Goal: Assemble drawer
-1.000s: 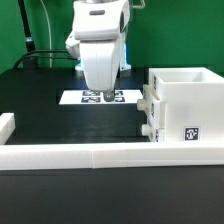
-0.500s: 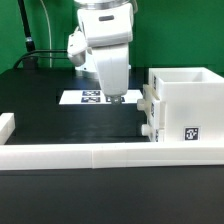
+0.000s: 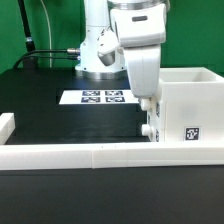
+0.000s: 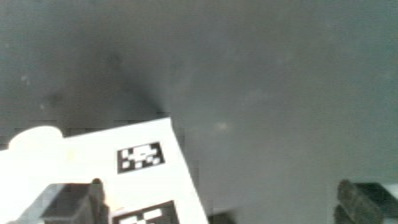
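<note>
The white drawer (image 3: 186,108) stands at the exterior view's right, against the front wall. It is a cube-like housing with a tag on its near face. A small round knob (image 3: 148,130) sticks out of its left face. My gripper (image 3: 147,102) hangs just above and beside that knobbed face, fingers pointing down. In the wrist view my gripper (image 4: 217,205) is open. Its dark fingertips (image 4: 64,204) stand wide apart, with a tagged white face of the drawer (image 4: 111,158) and a knob (image 4: 36,140) beneath the one finger. Nothing is held.
The marker board (image 3: 98,97) lies flat on the black table behind the gripper. A long low white border wall (image 3: 80,156) runs along the front, with a short end piece (image 3: 6,125) at the exterior view's left. Cables hang at the back left.
My gripper has moved toward the exterior view's right, from above the marker board to the drawer's knobbed side. The upper drawer has been pushed in.
</note>
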Motion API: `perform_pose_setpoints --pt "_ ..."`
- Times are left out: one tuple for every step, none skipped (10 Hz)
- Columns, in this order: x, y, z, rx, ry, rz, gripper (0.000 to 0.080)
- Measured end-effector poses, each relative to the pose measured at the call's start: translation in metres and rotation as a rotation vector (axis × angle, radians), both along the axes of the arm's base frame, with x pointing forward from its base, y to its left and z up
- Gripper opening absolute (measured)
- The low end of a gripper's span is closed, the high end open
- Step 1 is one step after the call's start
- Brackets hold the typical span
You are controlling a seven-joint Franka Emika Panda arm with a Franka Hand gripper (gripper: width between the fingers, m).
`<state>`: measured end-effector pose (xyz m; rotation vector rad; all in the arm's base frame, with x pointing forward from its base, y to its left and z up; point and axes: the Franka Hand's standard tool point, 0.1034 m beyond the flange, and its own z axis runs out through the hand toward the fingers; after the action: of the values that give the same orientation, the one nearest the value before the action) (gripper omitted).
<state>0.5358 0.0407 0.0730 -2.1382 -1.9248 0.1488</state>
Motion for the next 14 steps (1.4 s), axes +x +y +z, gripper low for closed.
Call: perform_pose_setpoints --pt "0.0 0.0 0.001 -0.008 0.008 -0.018 0.0648" --pt "0.0 0.001 0.002 -0.012 0.01 -0.031 0.0648" --pt "0.0 0.0 0.002 -0.012 0.011 -0.032 0.0649" --pt "-0.003 -0.005 0.002 -0.012 0.013 -0.032 0.0649" --pt "-0.011 -0.014 0.0 -0.013 0.018 -0.027 0.0649" --pt "-0.023 -0.023 -0.002 -0.019 0.024 -0.04 0.0649" --pt "-0.035 -0.029 -0.001 -0.027 0.031 -0.05 0.0649" --pt "-0.044 -0.033 0.0 -0.036 0.019 -0.061 0.0649" --pt "-0.057 -0.035 0.001 -0.048 0.012 -0.075 0.0649" --pt "-0.069 -0.034 0.002 -0.059 0.017 -0.094 0.0649" --pt "-0.08 -0.035 0.002 -0.067 0.015 -0.101 0.0649" --pt "-0.089 -0.034 0.005 -0.078 0.02 -0.116 0.0649" --pt "-0.094 -0.034 0.01 -0.088 0.019 -0.124 0.0649" --pt "-0.096 -0.034 0.019 -0.101 0.012 -0.143 0.0649"
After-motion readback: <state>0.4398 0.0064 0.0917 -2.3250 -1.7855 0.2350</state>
